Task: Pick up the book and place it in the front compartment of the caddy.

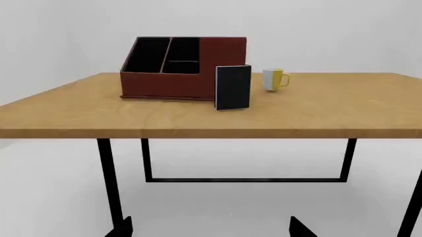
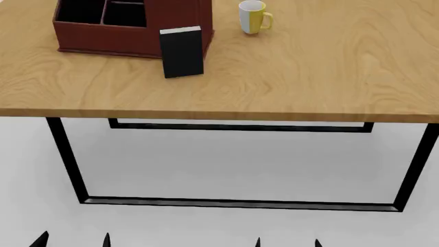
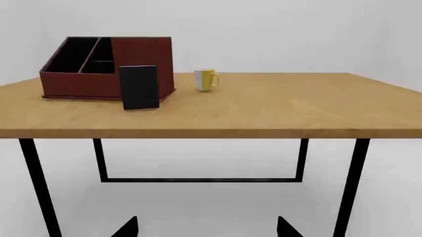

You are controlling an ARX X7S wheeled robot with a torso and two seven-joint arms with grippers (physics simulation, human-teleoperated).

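The book (image 2: 182, 52), thin, matte black with white page edges on top, stood upright at the head view's upper left, against the red-brown caddy (image 2: 103, 38). Both grippers' dark fingertips (image 2: 106, 240) were spread apart, low, holding nothing. The table (image 2: 288, 77) was grained wood on black legs.

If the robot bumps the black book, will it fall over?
Probably yes. The book stands upright on a narrow edge, so a nudge could tip it, though the caddy close behind might catch it. It looks like a stiff hardcover, so it likely won't flop when gripped.
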